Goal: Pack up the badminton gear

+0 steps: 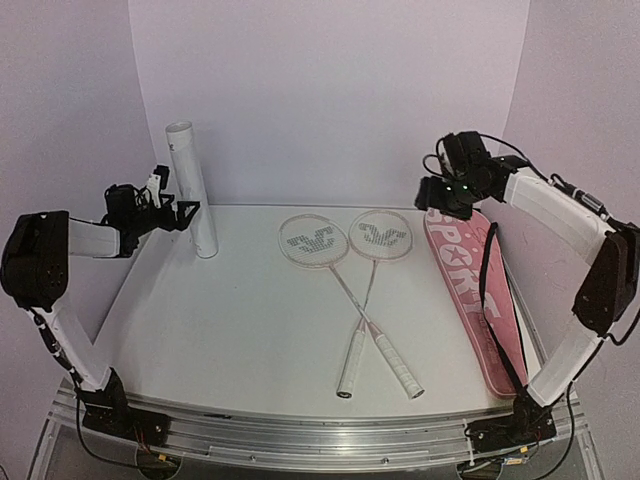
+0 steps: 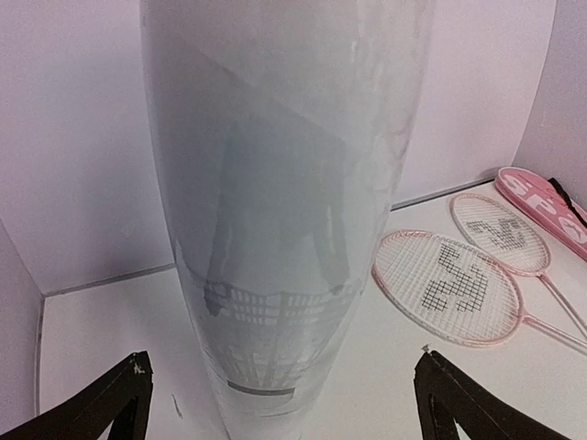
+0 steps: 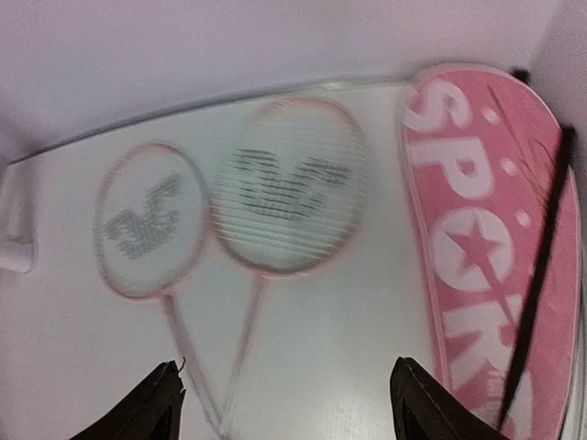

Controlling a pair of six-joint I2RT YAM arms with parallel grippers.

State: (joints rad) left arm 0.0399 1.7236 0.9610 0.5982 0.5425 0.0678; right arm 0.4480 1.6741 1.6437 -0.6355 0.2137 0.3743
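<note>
Two thin rackets lie crossed in the middle of the table, heads [image 1: 313,241] [image 1: 381,235] at the back and white handles [image 1: 352,366] [image 1: 399,367] at the front. They also show in the right wrist view [image 3: 147,220] [image 3: 289,197] and the left wrist view [image 2: 449,284] [image 2: 500,234]. My left gripper [image 1: 186,212] [image 2: 280,408] is open, its fingers [image 2: 110,403] on either side of the upright white tube [image 1: 191,188] [image 2: 275,183]. A faint ribbed skirt shape [image 2: 266,339], perhaps a shuttlecock, shows through the tube wall. No loose shuttlecock is in view. My right gripper [image 1: 441,196] [image 3: 289,408] is open and empty above the table.
The long pink bag [image 1: 470,290] [image 3: 486,238] [image 2: 546,206] with white lettering and a black strap lies along the right side, right of the rackets. White walls close in the back and both sides of the table [image 1: 230,320].
</note>
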